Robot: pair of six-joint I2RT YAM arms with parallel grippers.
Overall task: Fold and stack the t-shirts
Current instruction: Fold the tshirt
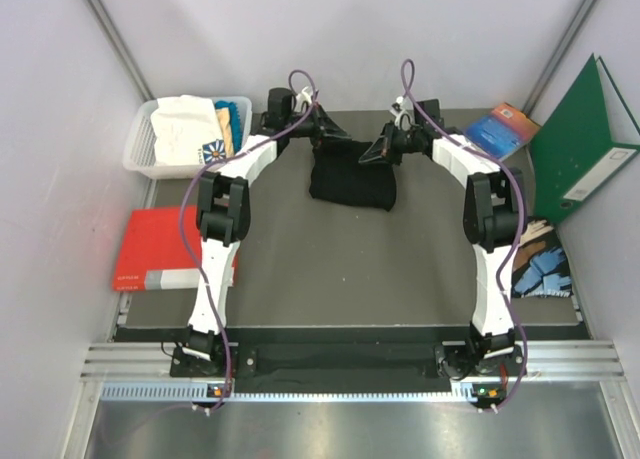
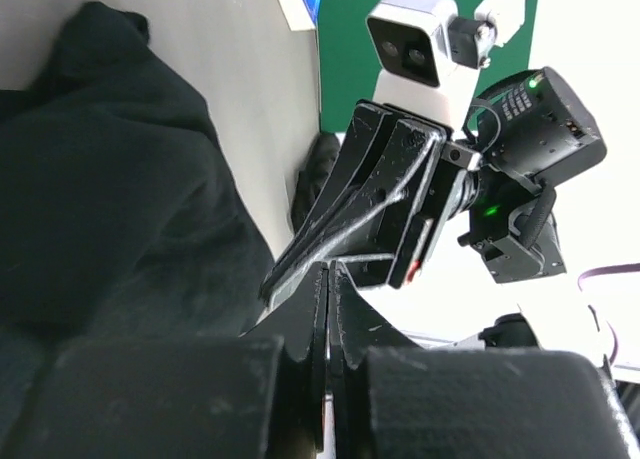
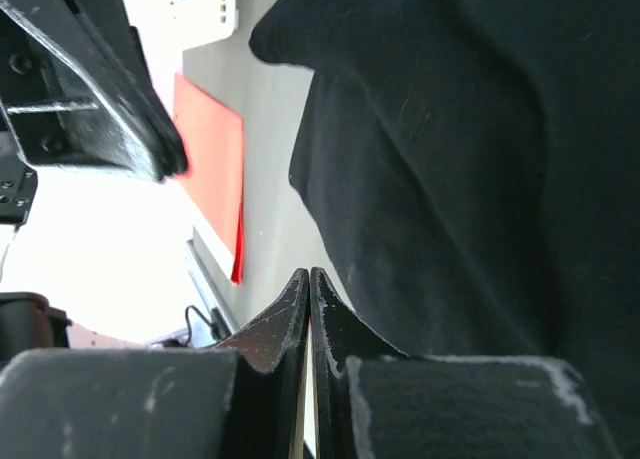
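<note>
At the far left a basket (image 1: 138,151) holds the white shirts (image 1: 185,129) and a teal shirt (image 1: 238,112). On its near side lies a red book (image 1: 155,247), which is not part of the work. The left gripper (image 1: 335,134) hangs by the far left edge of the black shirt (image 1: 350,184), its jaws pressed together. In its wrist view I see no cloth between them; the shirt lies just beside. The black shirt sits in the far middle of the table (image 1: 350,279), folded into a compact, roughly flat rectangle. The right gripper (image 1: 377,153) hovers over the far right part of it, jaws also pressed together, and again no cloth seems to be pinched.

I judge the shirt to be light, soft and limp — it will sag and wrinkle, and will not move as one piece. It is best taken at two points on one edge — the shoulders or the hem corners — with the jaws opened first, so that it can hang out flat.
</note>
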